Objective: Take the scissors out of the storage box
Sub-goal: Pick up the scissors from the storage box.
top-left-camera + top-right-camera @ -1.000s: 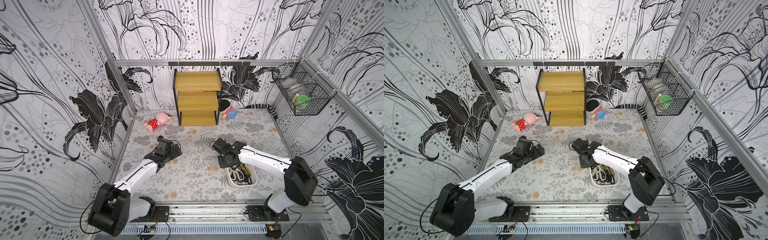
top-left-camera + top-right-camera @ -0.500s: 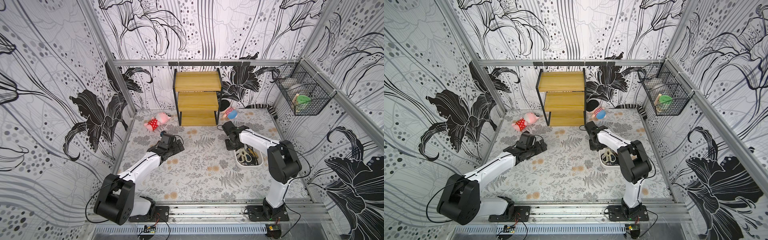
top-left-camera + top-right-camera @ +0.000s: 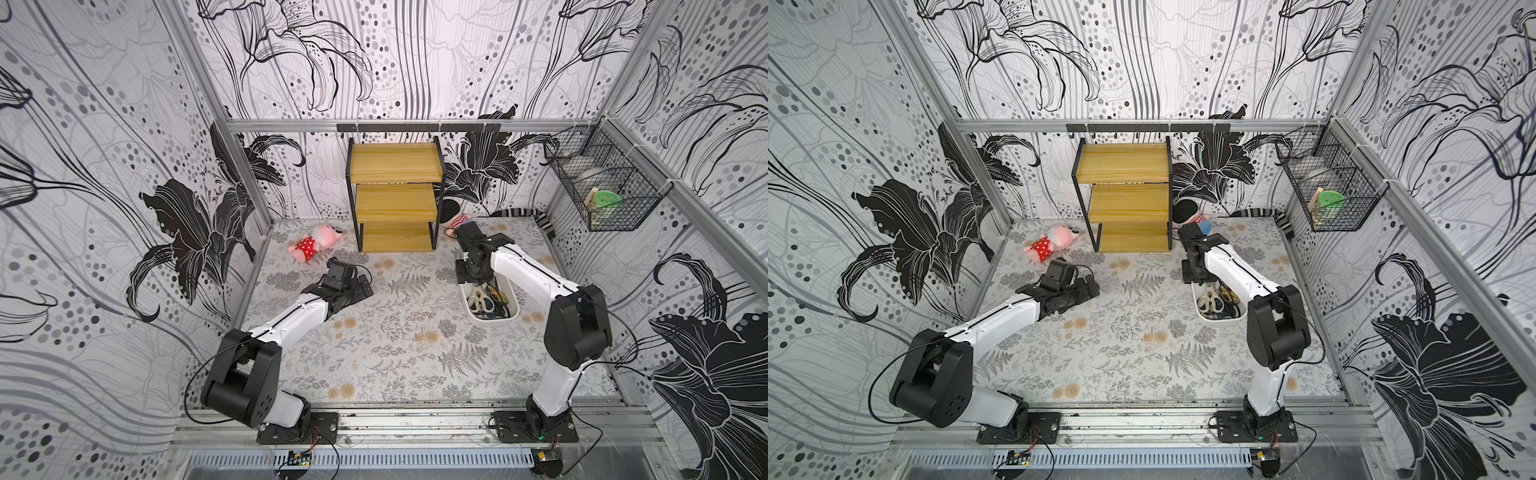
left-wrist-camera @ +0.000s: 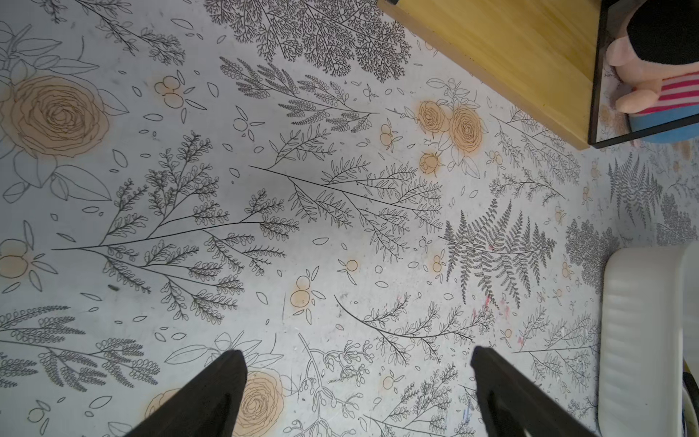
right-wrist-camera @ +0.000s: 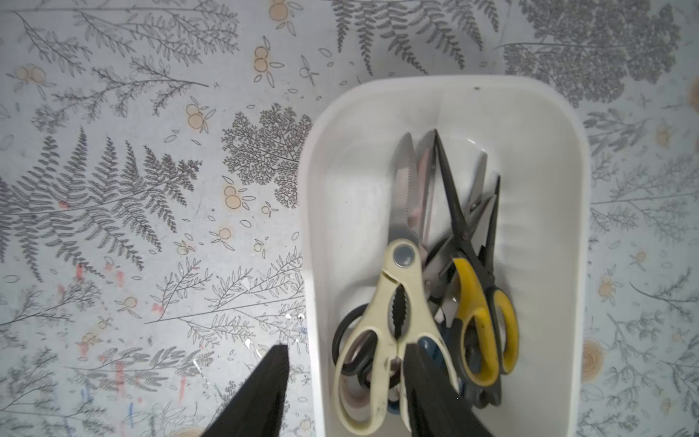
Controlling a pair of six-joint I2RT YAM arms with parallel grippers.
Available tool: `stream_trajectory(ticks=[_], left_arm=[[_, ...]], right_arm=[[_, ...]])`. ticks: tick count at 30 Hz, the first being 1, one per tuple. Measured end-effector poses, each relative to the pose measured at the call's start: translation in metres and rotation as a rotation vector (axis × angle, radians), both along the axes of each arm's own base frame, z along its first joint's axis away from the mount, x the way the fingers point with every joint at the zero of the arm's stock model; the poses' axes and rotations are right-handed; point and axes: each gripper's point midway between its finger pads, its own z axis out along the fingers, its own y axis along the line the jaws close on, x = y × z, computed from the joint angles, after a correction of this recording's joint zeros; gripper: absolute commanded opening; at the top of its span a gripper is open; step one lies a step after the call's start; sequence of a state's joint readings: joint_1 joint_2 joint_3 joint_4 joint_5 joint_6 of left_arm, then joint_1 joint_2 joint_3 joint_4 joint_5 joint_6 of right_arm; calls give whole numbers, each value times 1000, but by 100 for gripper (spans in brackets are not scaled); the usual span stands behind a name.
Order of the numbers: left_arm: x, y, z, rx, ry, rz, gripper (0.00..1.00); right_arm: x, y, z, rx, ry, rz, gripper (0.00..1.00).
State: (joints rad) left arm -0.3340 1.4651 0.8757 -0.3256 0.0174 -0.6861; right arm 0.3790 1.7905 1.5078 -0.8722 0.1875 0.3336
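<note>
The white storage box lies on the right of the mat in both top views. Several scissors are piled inside it. The right wrist view shows a cream-handled pair on top, a yellow-black pair beside it, and black and dark blue handles underneath. My right gripper is open astride the box's wall, one finger over the mat and one over the cream handles, holding nothing. My left gripper hangs open over bare mat, left of the box.
A wooden shelf unit stands at the back centre. A pink plush toy lies to its left and another toy to its right, just behind my right wrist. A black wire basket hangs on the right wall.
The storage box and my right gripper have moved away from the front edge toward the back right. My left gripper has shifted a little to the right.
</note>
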Motion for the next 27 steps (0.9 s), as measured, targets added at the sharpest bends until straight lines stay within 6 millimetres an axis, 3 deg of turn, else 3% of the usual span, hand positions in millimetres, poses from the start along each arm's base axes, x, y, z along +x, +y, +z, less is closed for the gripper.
stream_trajectory(ticks=[5,8,19,27], left_arm=[[3,-1,1,-15,-7,10,98],[5,-2,1,-24,-15,17,98],[6,-5,-2,-40,-8,36,98],[6,-4,1,-43,-14,44,98]], right_arm=[[-20,-44,-6,64,53,-121,37],[-24,-59,-14,87,85,-158,35],[-25,-78,-48,148,162,-209,34],[-27,-73,-68,180,194,-198,27]])
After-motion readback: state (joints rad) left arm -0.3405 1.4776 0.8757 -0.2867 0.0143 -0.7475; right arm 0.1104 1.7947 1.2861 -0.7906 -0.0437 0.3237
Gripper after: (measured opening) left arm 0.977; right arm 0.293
